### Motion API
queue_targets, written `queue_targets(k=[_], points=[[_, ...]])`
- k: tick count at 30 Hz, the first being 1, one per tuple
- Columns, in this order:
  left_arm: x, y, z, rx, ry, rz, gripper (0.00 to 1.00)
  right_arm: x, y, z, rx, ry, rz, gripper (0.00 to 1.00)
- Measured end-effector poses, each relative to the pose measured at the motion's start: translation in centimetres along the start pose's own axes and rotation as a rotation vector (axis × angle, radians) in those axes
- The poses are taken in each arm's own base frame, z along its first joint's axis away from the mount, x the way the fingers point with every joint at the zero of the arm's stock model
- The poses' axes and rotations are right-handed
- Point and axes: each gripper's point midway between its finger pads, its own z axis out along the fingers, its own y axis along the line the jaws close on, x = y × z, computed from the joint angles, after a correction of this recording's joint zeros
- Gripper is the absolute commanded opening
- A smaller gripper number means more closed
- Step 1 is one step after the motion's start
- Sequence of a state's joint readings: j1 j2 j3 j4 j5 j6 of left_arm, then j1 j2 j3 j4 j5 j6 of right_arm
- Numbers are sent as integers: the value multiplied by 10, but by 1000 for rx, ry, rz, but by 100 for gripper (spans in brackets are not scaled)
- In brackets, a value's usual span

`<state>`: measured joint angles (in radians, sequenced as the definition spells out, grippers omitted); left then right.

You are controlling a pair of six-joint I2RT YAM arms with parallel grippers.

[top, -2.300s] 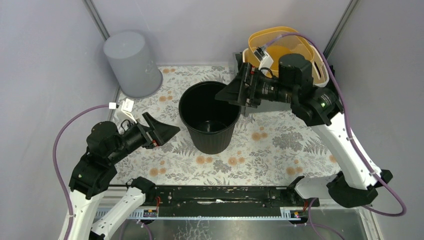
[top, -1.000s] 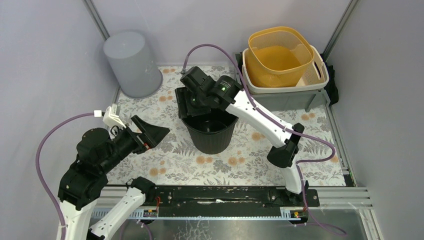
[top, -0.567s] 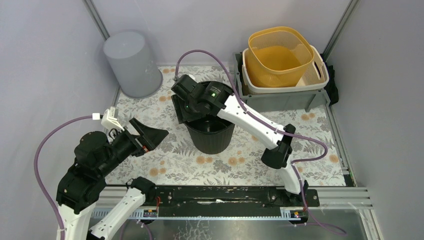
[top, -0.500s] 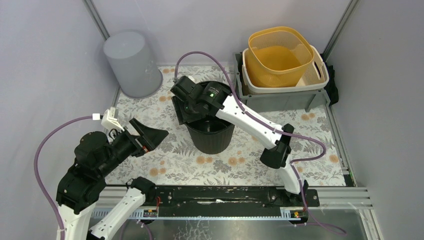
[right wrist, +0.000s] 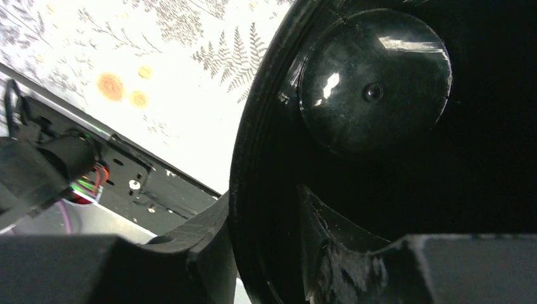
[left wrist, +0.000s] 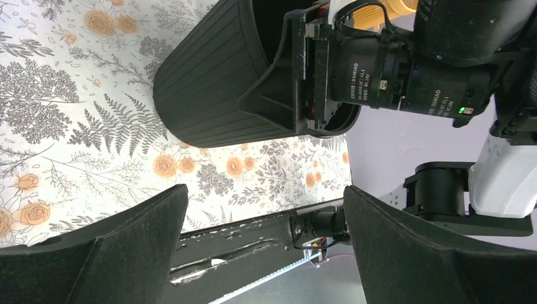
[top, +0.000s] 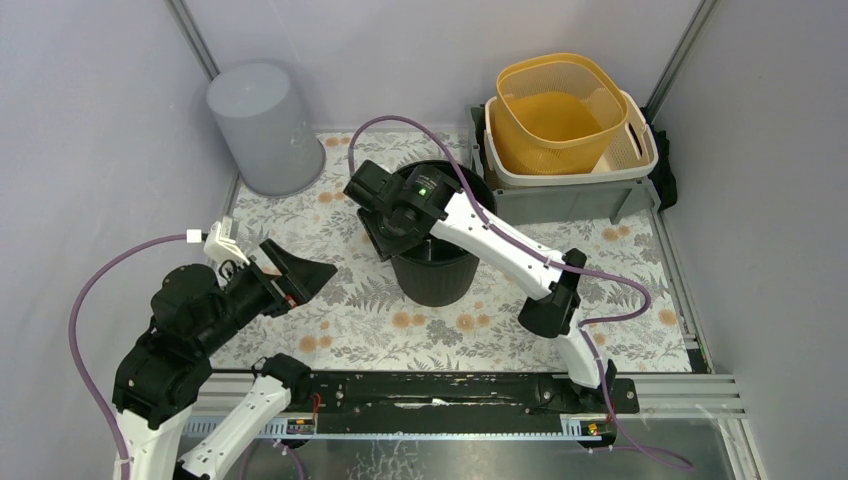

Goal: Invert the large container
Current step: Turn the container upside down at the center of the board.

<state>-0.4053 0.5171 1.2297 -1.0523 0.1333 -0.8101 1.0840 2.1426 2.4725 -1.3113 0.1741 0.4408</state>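
While clamping right tool point(right wrist: 263, 209) on left rim of large container point(top: 435, 280), could drop it mid-flip through slippage on slick wall | left tool point(left wrist: 265, 193) apart, empty, near left.

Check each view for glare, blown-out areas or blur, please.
Top external: evenly lit, sharp, no glare. Left wrist: sharp on the black bin. Right wrist: floral mat washed out white, bin interior nearly black, with bright glints on its base.
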Motion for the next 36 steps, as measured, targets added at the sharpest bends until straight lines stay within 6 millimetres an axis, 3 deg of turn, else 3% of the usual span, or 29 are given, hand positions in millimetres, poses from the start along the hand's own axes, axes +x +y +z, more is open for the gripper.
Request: queue_targets(k=[11, 12, 13, 14, 18, 30, 36], points=[[5, 5, 2, -12, 12, -10, 100, 21, -12, -6, 43, 84, -58, 36], [5, 5, 1, -10, 11, -12, 100, 22, -13, -6, 45, 88, -59, 33], [7, 6, -1, -7, 7, -16, 100, 25, -14, -7, 51, 100, -63, 20], [7, 7, -1, -7, 7, -17, 100, 25, -14, -7, 51, 100, -63, 15], [9, 8, -2, -7, 8, -22, 100, 21, -23, -7, 90, 78, -102, 1], [10, 9, -1, -9, 10, -25, 100, 25, -18, -15, 51, 96, -91, 0], [10, 9, -1, -10, 10, -25, 100, 9, 2, -52, -93, -3, -12, 0]])
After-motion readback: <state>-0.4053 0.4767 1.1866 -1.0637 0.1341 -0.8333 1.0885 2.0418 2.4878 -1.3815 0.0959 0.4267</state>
